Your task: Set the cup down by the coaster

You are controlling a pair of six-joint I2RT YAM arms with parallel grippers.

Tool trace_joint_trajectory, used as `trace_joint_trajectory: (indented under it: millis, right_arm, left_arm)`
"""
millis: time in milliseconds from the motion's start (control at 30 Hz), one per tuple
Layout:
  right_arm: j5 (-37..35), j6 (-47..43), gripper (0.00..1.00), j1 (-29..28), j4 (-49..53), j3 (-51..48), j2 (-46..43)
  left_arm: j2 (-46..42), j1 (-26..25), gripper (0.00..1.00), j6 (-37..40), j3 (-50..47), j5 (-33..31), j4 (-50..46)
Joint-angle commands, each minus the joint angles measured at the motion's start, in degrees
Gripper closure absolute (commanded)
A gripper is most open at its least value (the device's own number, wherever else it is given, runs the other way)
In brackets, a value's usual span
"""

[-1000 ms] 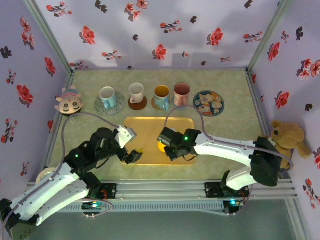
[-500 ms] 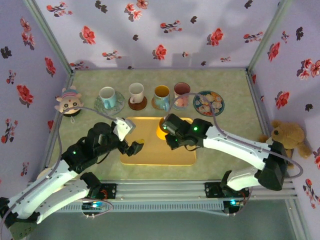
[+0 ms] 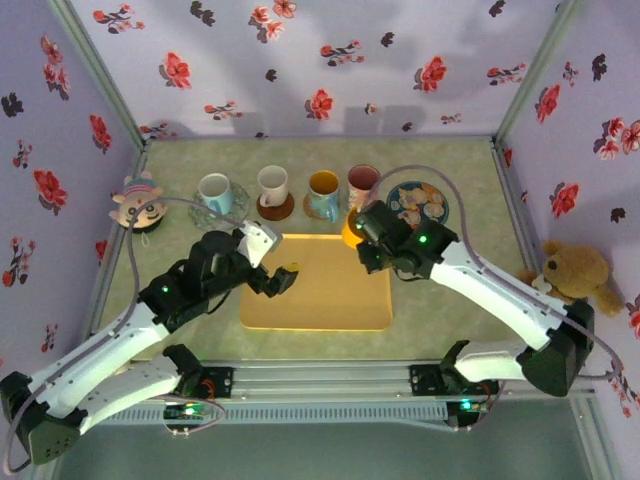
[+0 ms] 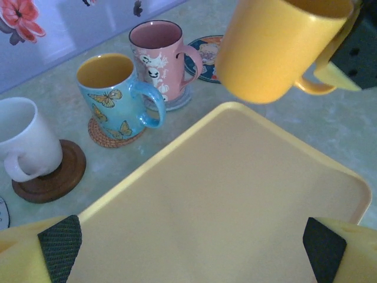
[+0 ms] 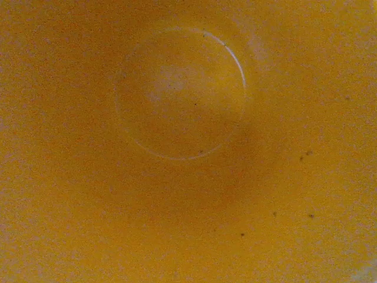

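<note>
The yellow cup (image 3: 351,229) hangs in the air over the far right corner of the yellow tray (image 3: 315,295), with my right gripper (image 3: 365,238) shut on it at the rim by the handle. In the left wrist view the cup (image 4: 268,47) floats top right, and a yellow finger (image 4: 337,73) presses beside its handle. The right wrist camera looks straight into the cup's inside (image 5: 179,94). The round patterned coaster (image 3: 417,205) lies bare just right of the cup, at the back. My left gripper (image 3: 283,278) stands open and holds nothing above the tray (image 4: 224,194).
Several mugs stand on coasters along the back: a white-teal one (image 3: 214,190), a white one (image 3: 272,184), a blue butterfly one (image 3: 322,192) and a pink one (image 3: 362,183) next to the bare coaster. A doll head (image 3: 138,205) lies far left and a teddy bear (image 3: 575,270) far right.
My right gripper has lifted the cup off the middle of the tray and carried it back and right toward the coaster. The left arm has reached forward over the tray, still open.
</note>
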State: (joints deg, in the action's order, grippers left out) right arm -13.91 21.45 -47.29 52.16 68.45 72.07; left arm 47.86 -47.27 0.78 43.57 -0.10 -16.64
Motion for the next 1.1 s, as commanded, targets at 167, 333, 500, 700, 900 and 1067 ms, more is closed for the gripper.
trace_joint_trajectory:
  millis: [167, 333, 500, 700, 900, 1067]
  right_arm:
    - [-3.18, -3.73, 1.0, 7.83, -0.6, 2.66, -4.06]
    - [-2.79, -5.47, 1.0, 11.87, -0.35, 2.82, -3.71]
    - [-2.18, -5.91, 1.0, 15.68, -0.76, 2.62, -2.73]
    - [0.94, -5.72, 1.0, 19.95, -2.97, 1.54, -1.63]
    - [2.2, -5.9, 1.0, 23.23, -3.94, 1.84, 1.11]
    - [3.12, -5.73, 1.0, 25.23, -5.82, 1.44, 3.02]
  left_arm:
    - [5.59, -0.46, 0.0, 1.97, 2.13, 0.57, 9.33]
    - [9.98, -0.5, 0.0, 1.94, 2.58, 2.22, 14.13]
    - [14.43, -0.55, 0.0, 1.95, 3.12, 3.26, 18.78]
    - [18.21, -0.75, 0.0, 1.77, 3.71, 3.27, 22.81]
    - [21.35, -0.81, 0.0, 1.87, 3.98, 3.26, 25.09]
    - [24.21, -1.16, 0.0, 1.82, 4.24, 3.35, 28.08]
